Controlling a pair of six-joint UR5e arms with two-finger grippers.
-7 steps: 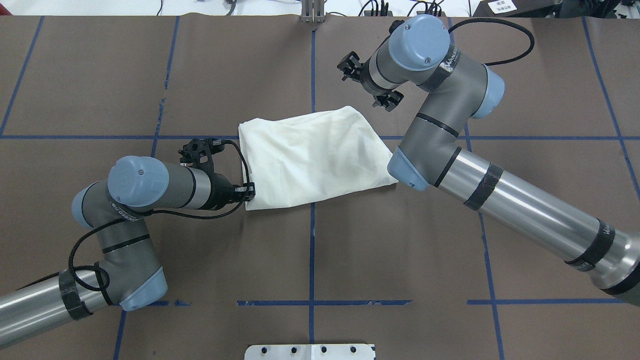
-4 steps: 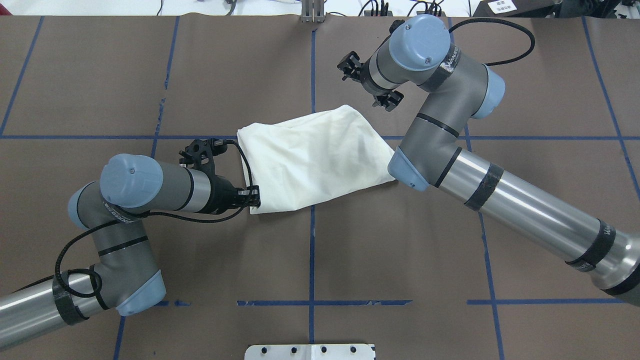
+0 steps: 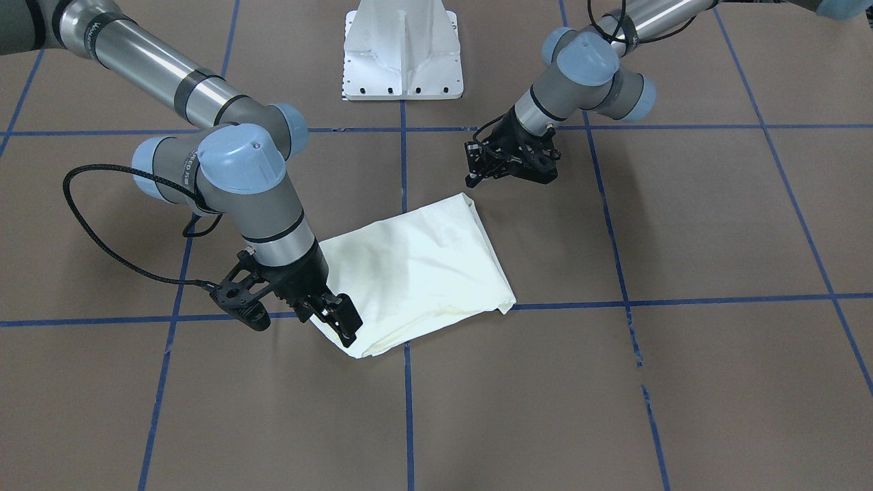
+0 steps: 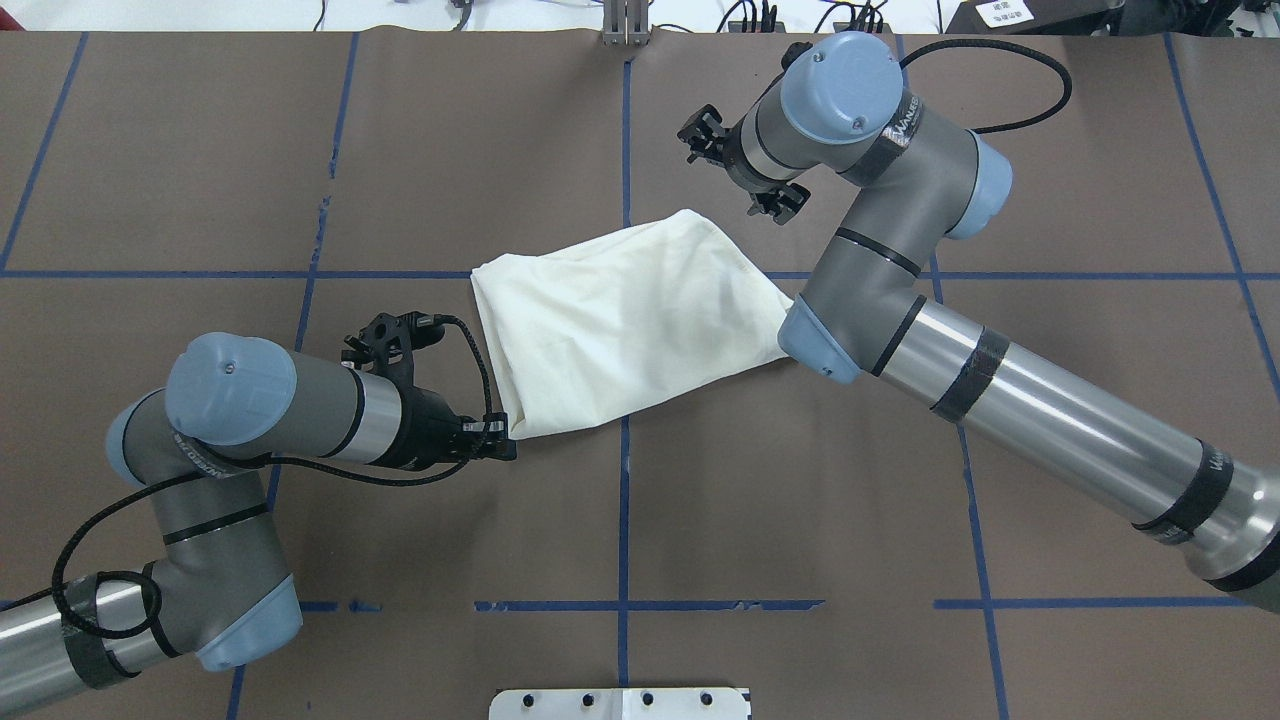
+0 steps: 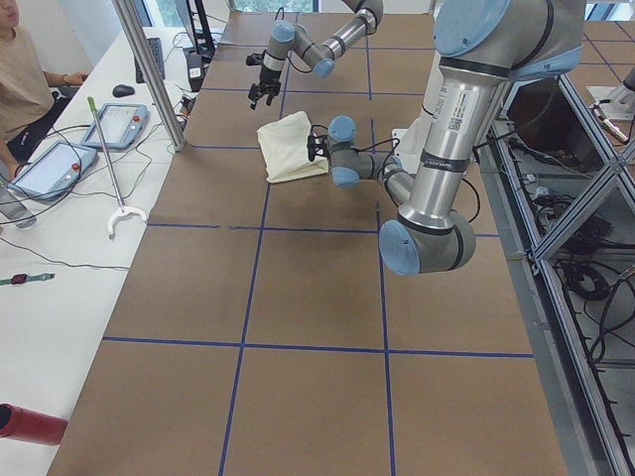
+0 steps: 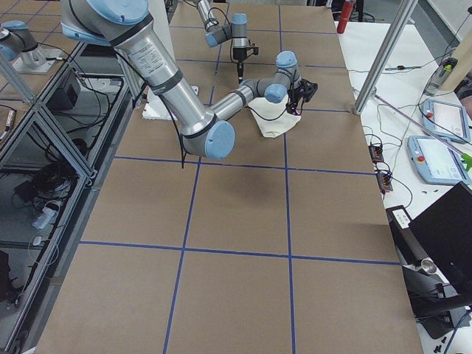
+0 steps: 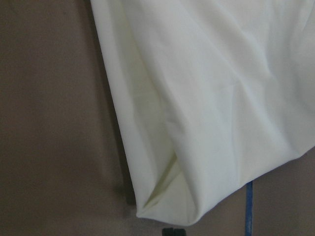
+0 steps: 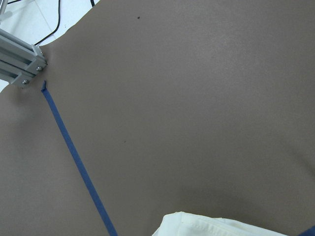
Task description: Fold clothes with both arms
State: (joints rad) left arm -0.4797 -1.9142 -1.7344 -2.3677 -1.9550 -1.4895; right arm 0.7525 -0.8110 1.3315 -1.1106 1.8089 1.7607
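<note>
The clothes are one cream shirt (image 4: 630, 320), folded into a tilted rectangle at the table's middle, its print hidden. My left gripper (image 4: 500, 442) sits low at the shirt's near left corner, and its fingers look shut. In the front-facing view a small gap separates the left gripper (image 3: 477, 170) from that corner. The left wrist view shows the shirt (image 7: 211, 98) lying slack, with no cloth pinched. My right gripper (image 3: 337, 319) hangs open over the shirt's (image 3: 416, 273) right edge near the far corner. Only the shirt's edge (image 8: 221, 226) shows in the right wrist view.
Blue tape lines (image 4: 623, 500) cross the brown table cover. The white pedestal base (image 3: 402, 54) stands at the robot's side. In the exterior left view a white side table (image 5: 60, 218) carries tablets and cables, a red bottle (image 5: 25, 421) lies on it, and a person (image 5: 25, 74) sits there.
My left gripper slid toward the robot along the shirt's left edge, down to its near corner. The shirt turned slightly with it. The right arm shifted only a little.
</note>
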